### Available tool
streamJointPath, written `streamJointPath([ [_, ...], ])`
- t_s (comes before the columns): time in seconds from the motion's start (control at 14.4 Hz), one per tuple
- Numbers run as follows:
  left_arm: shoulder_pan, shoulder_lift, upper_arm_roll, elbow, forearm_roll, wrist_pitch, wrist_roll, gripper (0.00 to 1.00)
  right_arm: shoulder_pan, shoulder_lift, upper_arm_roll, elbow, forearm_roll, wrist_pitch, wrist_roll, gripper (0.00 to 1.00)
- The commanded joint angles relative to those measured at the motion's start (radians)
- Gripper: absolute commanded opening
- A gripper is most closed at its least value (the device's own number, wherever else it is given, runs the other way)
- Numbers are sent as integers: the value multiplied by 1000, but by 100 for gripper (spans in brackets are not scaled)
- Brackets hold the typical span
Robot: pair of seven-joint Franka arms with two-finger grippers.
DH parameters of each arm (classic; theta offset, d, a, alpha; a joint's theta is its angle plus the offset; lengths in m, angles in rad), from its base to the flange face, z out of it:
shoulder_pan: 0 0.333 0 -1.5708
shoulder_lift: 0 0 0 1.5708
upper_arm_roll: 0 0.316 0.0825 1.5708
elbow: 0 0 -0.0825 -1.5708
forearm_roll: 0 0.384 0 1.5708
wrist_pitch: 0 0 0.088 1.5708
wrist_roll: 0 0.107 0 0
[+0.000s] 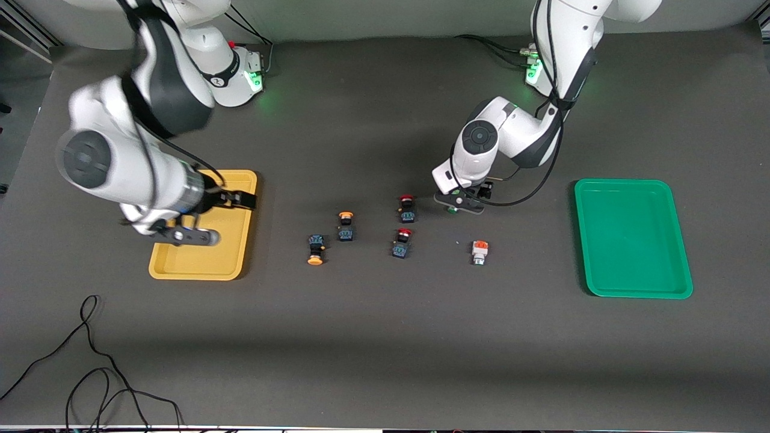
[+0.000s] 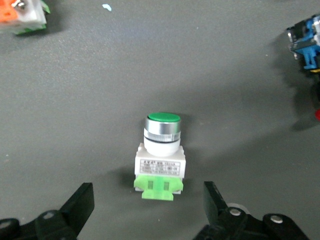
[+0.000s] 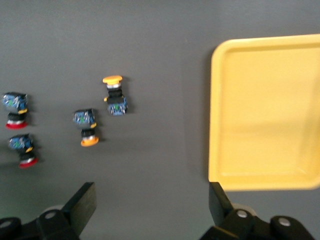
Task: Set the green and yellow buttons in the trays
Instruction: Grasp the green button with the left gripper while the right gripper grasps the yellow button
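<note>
Nothing sorted yet: both trays, yellow (image 1: 237,264) at nine o'clock and green (image 1: 631,288) at three, look empty, the left gripper (image 1: 459,203) hangs open over the green button (image 2: 161,157), and the right gripper (image 1: 183,231) waits open above the yellow tray.

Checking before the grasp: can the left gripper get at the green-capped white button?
Probably yes: the open left gripper hangs right over the green-capped white button, which stands alone on bare table with nothing beside it.

Two trays – one yellow (image 1: 240,180), one green (image 1: 625,186); six buttons – two yellow-capped (image 1: 345,215), two red-capped (image 1: 407,198), two white-bodied (image 1: 479,249)
</note>
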Motion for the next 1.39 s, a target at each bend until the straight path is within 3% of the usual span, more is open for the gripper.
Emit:
streamJointPath([
  [0.0, -15, 16, 13, 17, 24, 26, -35, 89, 49, 50, -8, -94, 13, 177, 68, 100],
  [0.21, -15, 38, 15, 44, 24, 30, -90, 72, 87, 169, -8, -92, 12, 312, 149, 100],
  [0.42, -10, 47, 13, 61, 24, 16, -135, 41, 132, 255, -16, -92, 7, 399, 154, 100],
  [0.49, -10, 38, 13, 64, 24, 8, -152, 36, 133, 280, -16, -92, 6, 433, 154, 100],
  [0.69, 10, -28, 15, 124, 23, -158, -192, 30, 150, 335, -16, -92, 6, 519, 171, 100],
  [0.9, 109, -160, 6, 227, -28, -428, -178, 29, 178, 393, -17, -92, 7, 607, 188, 100],
  [1.11, 239, -288, 20, 238, -94, -585, -167, 25, 178, 411, -17, -91, 7, 625, 189, 100],
  [1.18, 301, -322, 21, 239, -94, -642, -125, 23, 179, 411, -17, -92, 6, 625, 188, 93],
  [1.25, 382, -356, 24, 238, -92, -691, -56, 23, 178, 411, -17, -92, 4, 625, 188, 69],
  [1.32, 475, -376, 24, 233, -88, -719, 36, 24, 179, 411, -17, -92, -3, 625, 183, 26],
])
